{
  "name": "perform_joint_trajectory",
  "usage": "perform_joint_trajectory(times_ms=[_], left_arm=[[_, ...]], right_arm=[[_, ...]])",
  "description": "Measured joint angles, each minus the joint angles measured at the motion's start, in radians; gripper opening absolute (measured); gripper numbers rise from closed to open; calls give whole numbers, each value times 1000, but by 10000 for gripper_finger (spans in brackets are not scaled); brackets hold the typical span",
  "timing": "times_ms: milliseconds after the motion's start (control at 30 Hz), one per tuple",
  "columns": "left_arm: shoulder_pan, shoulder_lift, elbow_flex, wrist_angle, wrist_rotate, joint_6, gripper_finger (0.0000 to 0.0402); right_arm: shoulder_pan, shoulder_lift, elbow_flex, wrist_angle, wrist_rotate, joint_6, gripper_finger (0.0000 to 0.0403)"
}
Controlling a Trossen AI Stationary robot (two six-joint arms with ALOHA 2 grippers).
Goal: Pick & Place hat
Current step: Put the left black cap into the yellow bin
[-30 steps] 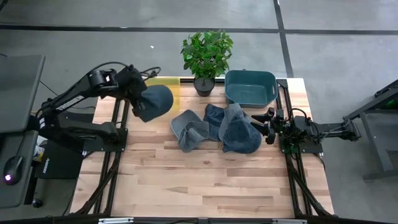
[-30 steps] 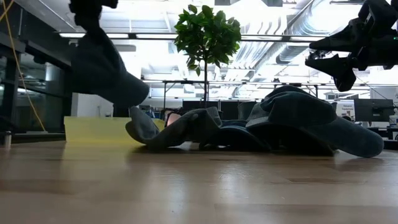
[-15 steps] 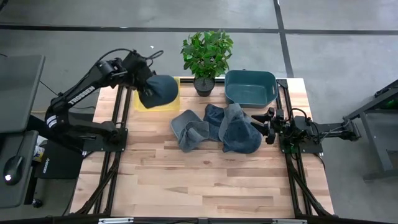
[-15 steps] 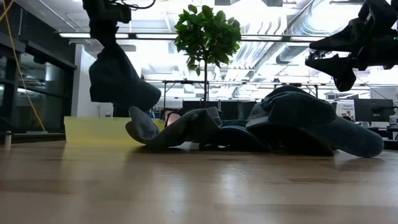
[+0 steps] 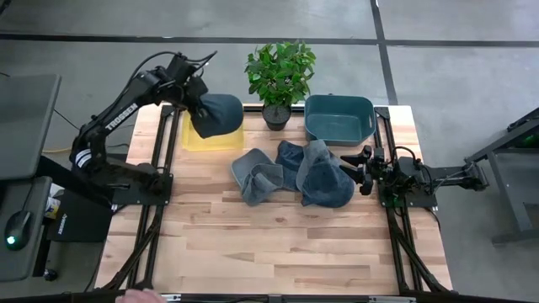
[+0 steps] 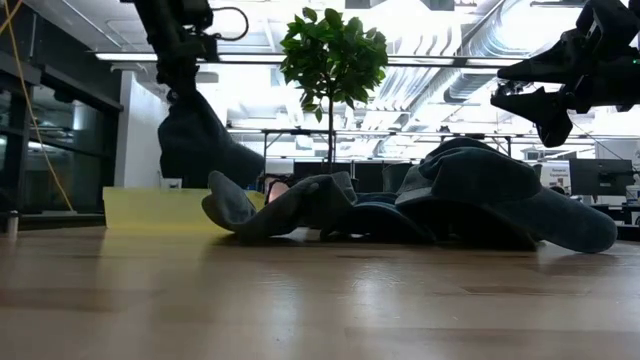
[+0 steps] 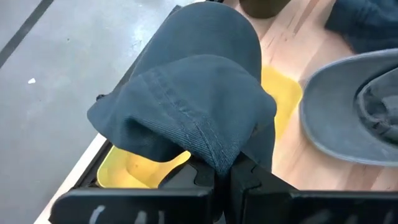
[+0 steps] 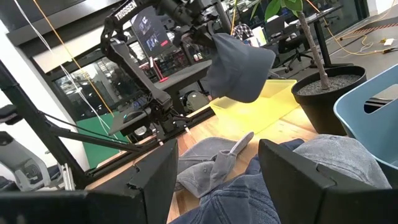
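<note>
A dark blue-grey hat (image 5: 217,114) hangs in the air over the yellow tray (image 5: 195,141) at the table's far left. My left gripper (image 7: 227,171) is shut on it from above. Several more hats of the same colour lie in a pile (image 5: 295,172) at the middle of the table. My right gripper (image 5: 360,167) stands open and level at the table's right side, just right of the pile, with nothing between its fingers. My left gripper pinches a bunched fold of the hat's cloth (image 7: 214,155) between its two fingers. The fingers slant down from above. The hat (image 6: 205,150) hangs below the fingers with its crown bulging outward, lifted clear of the tray and the table.
A potted plant (image 5: 280,76) stands at the far edge, right of the yellow tray. A teal bin (image 5: 338,118) sits at the far right. The near half of the wooden table (image 5: 278,244) is bare.
My left gripper has swung toward the table's far edge and a little to the right, carrying the hat from over the table's left part to above the yellow tray. The hat stays hanging clear. My right gripper has kept still.
</note>
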Motion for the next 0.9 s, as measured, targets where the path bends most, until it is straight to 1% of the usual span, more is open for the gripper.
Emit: perform_joint_trajectory(times_ms=[267, 367, 500, 733, 900], left_arm=[[59, 48, -16, -10, 30, -3, 0], [58, 76, -17, -20, 65, -27, 0], [57, 113, -17, -27, 78, -31, 0], [57, 172, -18, -27, 148, -55, 0], [58, 200, -18, -27, 151, -55, 0]], right_arm=[[0, 0, 0, 0, 0, 0, 217], [0, 0, 0, 0, 0, 0, 217], [0, 0, 0, 0, 0, 0, 217], [0, 0, 0, 0, 0, 0, 217], [0, 0, 0, 0, 0, 0, 217]])
